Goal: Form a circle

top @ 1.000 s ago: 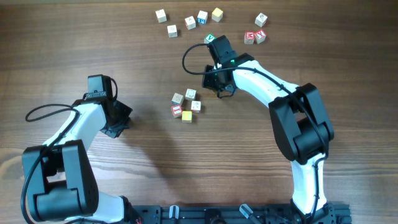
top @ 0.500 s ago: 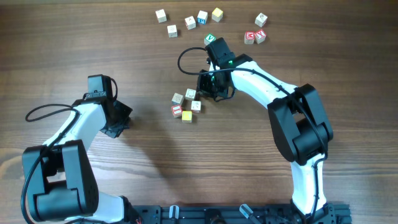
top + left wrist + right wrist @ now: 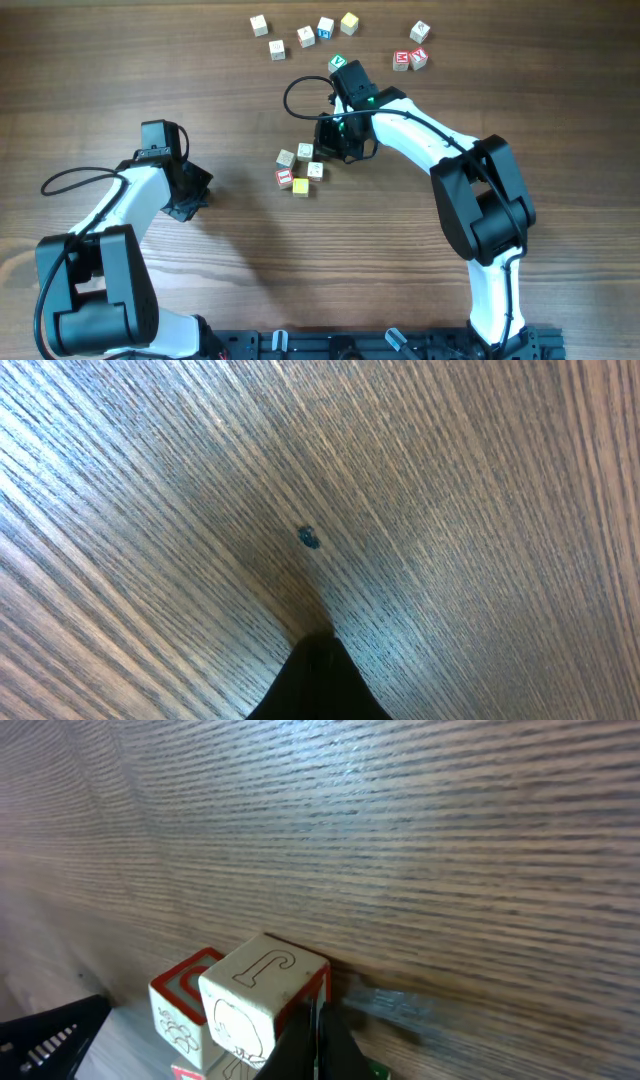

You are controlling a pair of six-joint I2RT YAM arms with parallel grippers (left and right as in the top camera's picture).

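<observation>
The circle is a small cluster of cubes at mid table: three pale cream ones, a red-faced cube and a yellow cube. My right gripper is shut and low at the cluster's right edge. In the right wrist view its tips press against the side of a cream cube marked J, with a red-framed cube just left of it. Well to the left, my left gripper is shut, its tip down on bare wood, holding nothing.
Several loose cubes lie along the far edge, among them a green-faced cube just behind the right wrist and two red ones. A small dark spot marks the wood ahead of the left gripper.
My right gripper has slid left, from a short gap away up against the cluster's right side, and its cable loop swung left. The cubes barely shifted. The left arm stayed still.
</observation>
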